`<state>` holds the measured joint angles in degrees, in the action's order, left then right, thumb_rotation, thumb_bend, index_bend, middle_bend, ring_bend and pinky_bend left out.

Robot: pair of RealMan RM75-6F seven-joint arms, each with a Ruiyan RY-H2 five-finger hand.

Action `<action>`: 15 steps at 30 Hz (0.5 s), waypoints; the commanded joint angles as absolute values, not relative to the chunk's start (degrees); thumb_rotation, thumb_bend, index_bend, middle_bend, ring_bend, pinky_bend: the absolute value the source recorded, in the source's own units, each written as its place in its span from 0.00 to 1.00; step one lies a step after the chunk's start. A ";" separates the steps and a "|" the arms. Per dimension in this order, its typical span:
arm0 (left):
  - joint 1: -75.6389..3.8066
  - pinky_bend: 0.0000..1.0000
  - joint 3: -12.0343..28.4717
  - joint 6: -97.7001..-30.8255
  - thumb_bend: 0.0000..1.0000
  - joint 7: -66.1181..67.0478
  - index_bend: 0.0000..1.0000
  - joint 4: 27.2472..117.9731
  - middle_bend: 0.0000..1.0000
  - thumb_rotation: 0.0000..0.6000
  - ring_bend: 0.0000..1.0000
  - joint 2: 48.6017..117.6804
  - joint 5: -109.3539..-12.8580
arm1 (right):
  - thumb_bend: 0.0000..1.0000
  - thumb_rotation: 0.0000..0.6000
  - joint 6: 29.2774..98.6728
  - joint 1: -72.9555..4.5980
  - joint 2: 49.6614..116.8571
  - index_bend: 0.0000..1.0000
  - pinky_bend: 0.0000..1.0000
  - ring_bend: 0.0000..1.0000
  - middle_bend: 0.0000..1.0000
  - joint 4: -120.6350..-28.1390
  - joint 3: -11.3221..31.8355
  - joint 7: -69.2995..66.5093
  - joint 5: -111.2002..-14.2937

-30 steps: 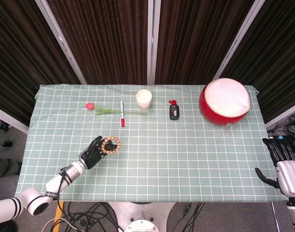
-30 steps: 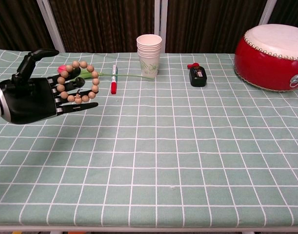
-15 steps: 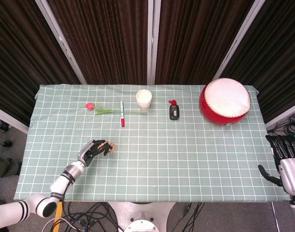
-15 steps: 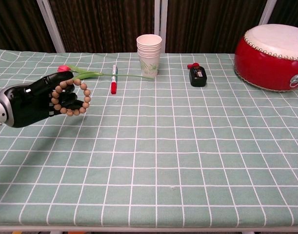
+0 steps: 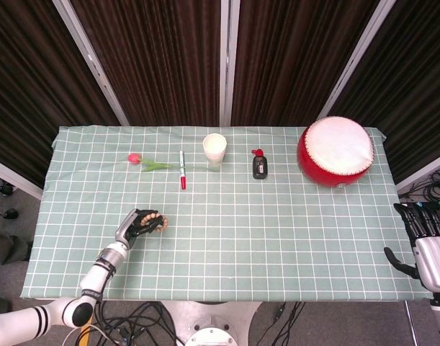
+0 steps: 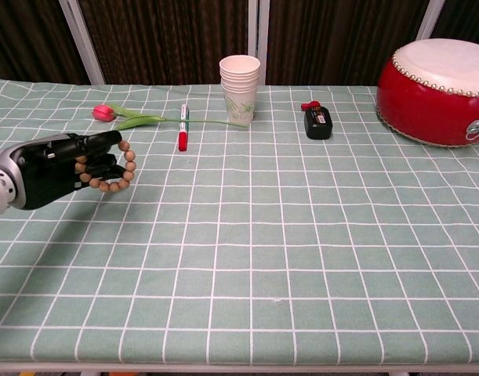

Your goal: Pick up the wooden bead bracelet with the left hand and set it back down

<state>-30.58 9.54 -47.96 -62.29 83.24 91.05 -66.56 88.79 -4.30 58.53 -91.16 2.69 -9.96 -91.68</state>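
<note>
Wooden bead bracelet [image 5: 155, 222], head view: your left hand [image 5: 138, 225] curls around it near the table's front-left. Right hand [image 5: 426, 241]: idle, fingers apart, beyond the table's edge. Chest view: bracelet [image 6: 114, 172] hangs low from closed fingers [image 6: 98, 153], seemingly ready for set-down.

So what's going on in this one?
The robot's left hand holds the bracelet, fingers curled through the bead loop, at the near left of the checked table. Whether the beads touch the cloth is hard to tell. The right hand hangs off the table's right edge, fingers apart and holding nothing. Along the far side lie a tulip, a marker, a cup stack, a small black bottle and a red drum, all untouched.
</note>
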 commanded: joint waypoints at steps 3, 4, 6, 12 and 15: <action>-29.91 0.07 10.42 -47.15 0.33 -61.71 0.82 83.57 0.87 0.80 0.49 91.13 -66.41 | 0.20 1.00 88.62 -4.30 58.70 0.01 0.00 0.00 0.12 -91.07 2.63 -9.97 -91.62; -29.79 0.07 10.57 -47.02 0.33 -61.66 0.82 83.62 0.87 0.76 0.49 91.14 -66.44 | 0.20 1.00 88.57 -4.32 58.73 0.01 0.00 0.00 0.12 -91.04 2.62 -9.99 -91.62; -29.50 0.07 10.85 -46.66 0.33 -61.89 0.81 83.81 0.87 0.57 0.49 91.11 -66.77 | 0.20 1.00 88.48 -4.33 58.81 0.01 0.00 0.00 0.12 -90.97 2.59 -10.02 -91.58; -28.88 0.07 11.38 -45.93 0.34 -62.34 0.80 83.73 0.86 0.29 0.49 91.15 -68.08 | 0.20 1.00 88.33 -4.38 58.88 0.01 0.00 0.00 0.12 -90.91 2.58 -10.06 -91.57; -28.65 0.07 11.69 -45.72 0.37 -62.21 0.80 83.67 0.86 0.29 0.49 91.26 -68.34 | 0.20 1.00 88.33 -4.38 58.89 0.01 0.00 0.00 0.12 -90.91 2.59 -10.11 -91.56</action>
